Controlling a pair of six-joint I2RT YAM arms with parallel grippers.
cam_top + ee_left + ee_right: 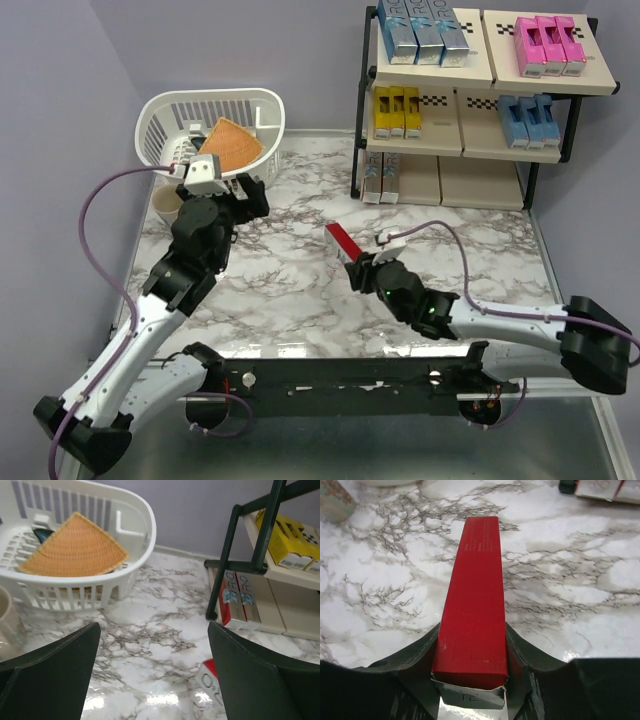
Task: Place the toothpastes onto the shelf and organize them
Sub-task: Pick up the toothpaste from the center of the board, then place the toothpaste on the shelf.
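My right gripper (358, 262) is shut on a red toothpaste carton (341, 239) and holds it over the middle of the marble table; in the right wrist view the carton (475, 590) sits between both fingers of that gripper (472, 635), pointing away. Its end also shows in the left wrist view (210, 676). The shelf (360, 110) stands at the back right. It holds silver-blue cartons (420, 30) and pink ones (548, 45) on top, yellow (395, 110) and light blue (528, 120) in the middle, and two red ones (380, 180) at the bottom left. My left gripper (245, 193) is open and empty (155, 670) near the basket.
A white plastic basket (268, 105) at the back left holds an orange woven wedge (232, 145). A beige cup (165, 205) stands in front of it, left of my left gripper. The shelf's black post (220, 575) stands beside the bottom red cartons (235, 597).
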